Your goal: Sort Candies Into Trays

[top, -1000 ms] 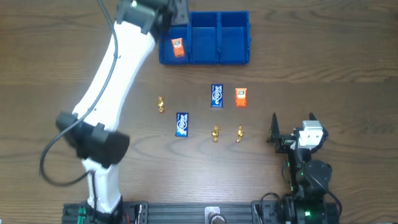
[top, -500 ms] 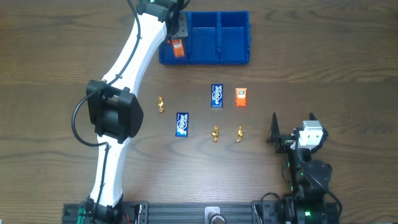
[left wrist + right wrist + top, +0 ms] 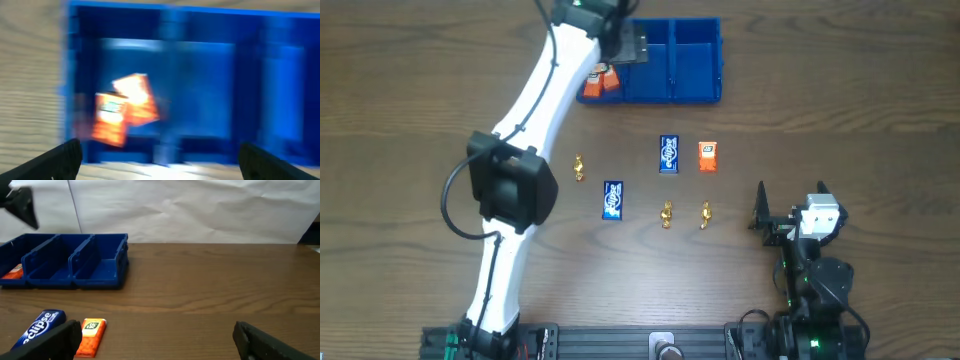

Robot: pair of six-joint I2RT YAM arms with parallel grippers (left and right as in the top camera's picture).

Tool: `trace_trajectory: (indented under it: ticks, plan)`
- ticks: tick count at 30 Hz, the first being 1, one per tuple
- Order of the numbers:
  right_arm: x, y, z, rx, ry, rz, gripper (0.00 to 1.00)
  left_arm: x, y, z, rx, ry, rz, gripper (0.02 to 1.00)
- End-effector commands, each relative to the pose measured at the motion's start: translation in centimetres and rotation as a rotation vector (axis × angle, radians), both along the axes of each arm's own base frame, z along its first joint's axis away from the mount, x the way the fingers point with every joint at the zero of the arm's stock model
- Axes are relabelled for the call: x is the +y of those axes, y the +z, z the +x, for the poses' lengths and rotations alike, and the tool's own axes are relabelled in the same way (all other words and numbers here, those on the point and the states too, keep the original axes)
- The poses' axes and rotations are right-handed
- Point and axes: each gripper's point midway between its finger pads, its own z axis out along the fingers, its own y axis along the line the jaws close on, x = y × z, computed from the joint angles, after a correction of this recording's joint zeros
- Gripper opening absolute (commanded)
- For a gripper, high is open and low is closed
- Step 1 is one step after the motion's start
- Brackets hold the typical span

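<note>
Top view, sorting under way: we see the left arm [image 3: 535,110] stretched up the table [image 3: 860,120] to the blue tray [image 3: 696,60]. The left gripper [image 3: 160,149] sits farther right than half a second ago, now about over the wall between the left and middle compartments rather than over the left one. A second ago a single packet lay in the left compartment; we now count two there, an orange packet [image 3: 111,119] overlapping a second orange packet [image 3: 140,95]. The left jaws stand wide apart with nothing between them. The right gripper [image 3: 790,200] has not moved and sits raised near its base, jaws likewise spread and empty. Unchanged on the table lie a blue packet [image 3: 668,154], another blue packet [image 3: 613,200], a third orange packet [image 3: 708,156] and three gold-wrapped candies [image 3: 666,214]. The left wrist view is smeared, so we cannot tell whether the two packets in the tray lie flat or lean on its wall. From above, the arm covers the tray's far left corner. In the right wrist view a finger hides part of the nearer blue packet.
</note>
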Motion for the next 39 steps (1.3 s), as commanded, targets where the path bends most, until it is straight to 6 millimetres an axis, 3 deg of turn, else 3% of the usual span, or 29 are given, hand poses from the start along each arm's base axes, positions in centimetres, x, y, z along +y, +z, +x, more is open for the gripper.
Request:
trace_trajectory:
  ticks: [1,5,9,13,20,39]
  plan:
    - [0.0,-0.1,0.0,0.003,-0.001,-0.004,0.998,-9.0,1.6,-5.6,0.029,-0.015,-0.105,1.000]
    - [0.0,-0.1,0.0,0.003,-0.001,-0.004,0.998,-12.8,-1.2,-9.9,0.119,-0.034,-0.072,1.000]
    - [0.0,-0.1,0.0,0.003,-0.001,-0.004,0.998,-15.5,-4.1,-12.9,0.173,-0.060,-0.034,1.000]
    - [0.0,-0.1,0.0,0.003,-0.001,-0.004,0.998,-16.4,-7.4,-14.7,0.239,-0.049,0.005,0.987]
    - [0.0,-0.1,0.0,0.003,-0.001,-0.004,0.998,-16.8,-11.7,-15.7,0.324,-0.058,0.027,0.972]
    - [0.0,-0.1,0.0,0.003,-0.001,-0.004,0.998,-17.2,-13.4,-16.5,0.355,-0.070,0.037,0.884]
